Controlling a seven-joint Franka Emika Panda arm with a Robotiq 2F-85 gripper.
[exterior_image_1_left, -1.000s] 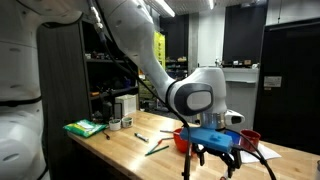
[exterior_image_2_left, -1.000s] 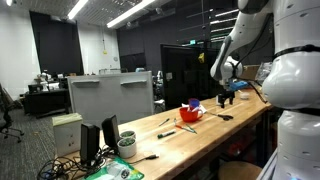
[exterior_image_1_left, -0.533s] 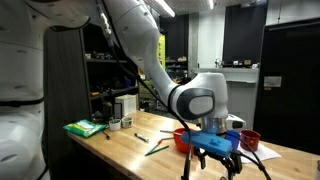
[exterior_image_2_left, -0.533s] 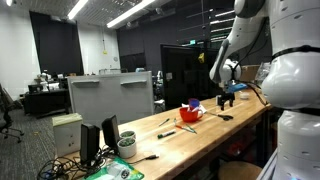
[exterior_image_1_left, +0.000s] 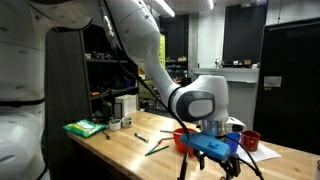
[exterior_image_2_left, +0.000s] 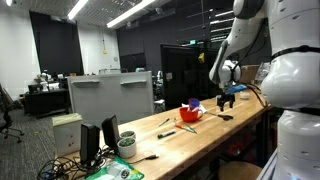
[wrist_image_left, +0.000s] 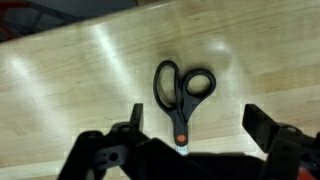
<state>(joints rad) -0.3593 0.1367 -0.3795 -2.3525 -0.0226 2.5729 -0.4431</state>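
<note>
Hiding the tips of the scissors (wrist_image_left: 178, 108), the gripper (wrist_image_left: 200, 122) gapes.

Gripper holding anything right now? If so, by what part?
Nothing is held. The jaws stand open above the black scissors, which lie flat on the wooden table.

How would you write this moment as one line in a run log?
gripper: open, above scissors | scissors: black handles, blades closed, flat on wooden table, not held
</note>
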